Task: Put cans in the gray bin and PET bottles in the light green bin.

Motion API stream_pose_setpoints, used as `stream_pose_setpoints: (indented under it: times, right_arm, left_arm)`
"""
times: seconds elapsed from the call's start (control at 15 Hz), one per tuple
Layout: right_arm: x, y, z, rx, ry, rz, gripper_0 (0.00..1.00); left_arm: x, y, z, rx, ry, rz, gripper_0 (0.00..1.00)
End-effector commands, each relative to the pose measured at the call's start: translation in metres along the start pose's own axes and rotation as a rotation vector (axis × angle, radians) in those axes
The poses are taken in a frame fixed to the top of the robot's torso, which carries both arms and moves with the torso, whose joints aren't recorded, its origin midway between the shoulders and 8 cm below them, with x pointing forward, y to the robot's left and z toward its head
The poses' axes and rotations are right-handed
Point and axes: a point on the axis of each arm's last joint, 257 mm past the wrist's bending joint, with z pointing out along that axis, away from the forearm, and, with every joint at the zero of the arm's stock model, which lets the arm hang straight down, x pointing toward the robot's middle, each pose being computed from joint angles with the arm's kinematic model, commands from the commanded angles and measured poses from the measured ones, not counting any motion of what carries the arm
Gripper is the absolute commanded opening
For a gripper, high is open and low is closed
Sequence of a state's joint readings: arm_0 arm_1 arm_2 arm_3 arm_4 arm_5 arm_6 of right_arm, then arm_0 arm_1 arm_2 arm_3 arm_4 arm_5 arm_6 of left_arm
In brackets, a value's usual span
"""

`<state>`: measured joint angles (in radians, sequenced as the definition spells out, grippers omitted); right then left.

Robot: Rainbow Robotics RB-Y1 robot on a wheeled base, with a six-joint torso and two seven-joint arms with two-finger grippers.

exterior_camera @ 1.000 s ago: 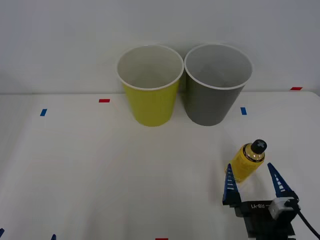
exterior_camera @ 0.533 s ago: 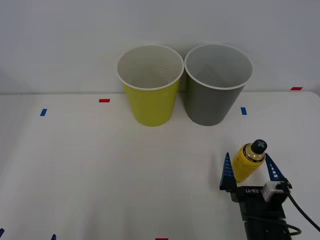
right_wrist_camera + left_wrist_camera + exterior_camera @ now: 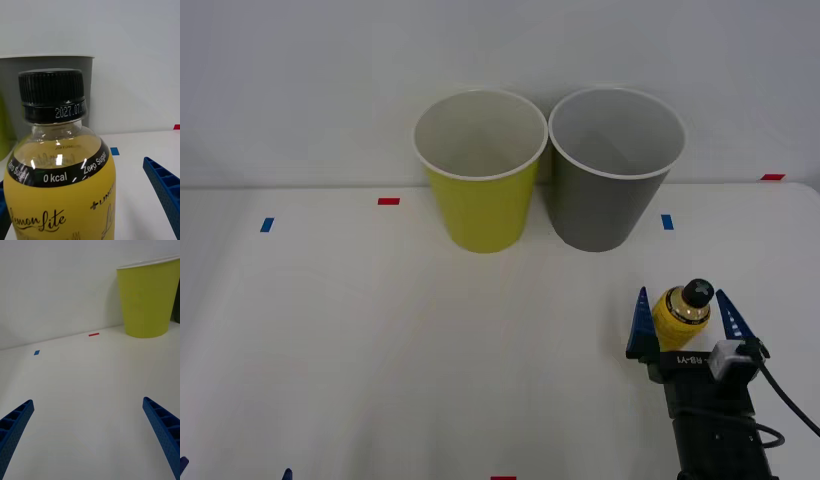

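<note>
Right claw [image 3: 685,322] straddles the upright Lemon Lite bottle [image 3: 680,315] on the counter's [image 3: 380,340] near right, fingers open, not gripping.

The white table [image 3: 380,340] holds the light green bin [image 3: 480,200]. The gray bin [image 3: 605,195] stands just beside it. The yellow bottle [image 3: 678,312] stands near the gray bin.

Open table [image 3: 380,330] lies before the touching light green bin [image 3: 480,185] and gray bin [image 3: 612,180].
</note>
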<state>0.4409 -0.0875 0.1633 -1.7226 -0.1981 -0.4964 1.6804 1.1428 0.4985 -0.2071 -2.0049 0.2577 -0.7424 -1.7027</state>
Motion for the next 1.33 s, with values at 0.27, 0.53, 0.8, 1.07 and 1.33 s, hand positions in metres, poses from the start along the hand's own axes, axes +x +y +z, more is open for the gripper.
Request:
stream_pose_setpoints:
  times: [0.27, 0.53, 0.8, 1.07, 1.33]
  right_arm:
    - [0.000, 0.002, 0.000, 0.001, -0.001, 0.027, 0.27]
    - [0.001, 0.001, -0.001, 0.006, 0.003, 0.041, 0.05]
    - [-0.001, -0.002, -0.003, 0.011, -0.004, 0.037, 0.03]
    - [-0.007, -0.002, -0.009, 0.009, -0.007, 0.036, 0.01]
    - [-0.007, -0.001, -0.010, 0.007, -0.005, 0.028, 0.00]
  left_arm:
    - [0.000, 0.000, 0.000, 0.000, 0.000, 0.000, 1.00]
    - [0.000, 0.000, 0.000, 0.000, 0.000, 0.000, 1.00]
    - [0.000, 0.000, 0.000, 0.000, 0.000, 0.000, 1.00]
    - [0.000, 0.000, 0.000, 0.000, 0.000, 0.000, 1.00]
    - [0.000, 0.000, 0.000, 0.000, 0.000, 0.000, 1.00]
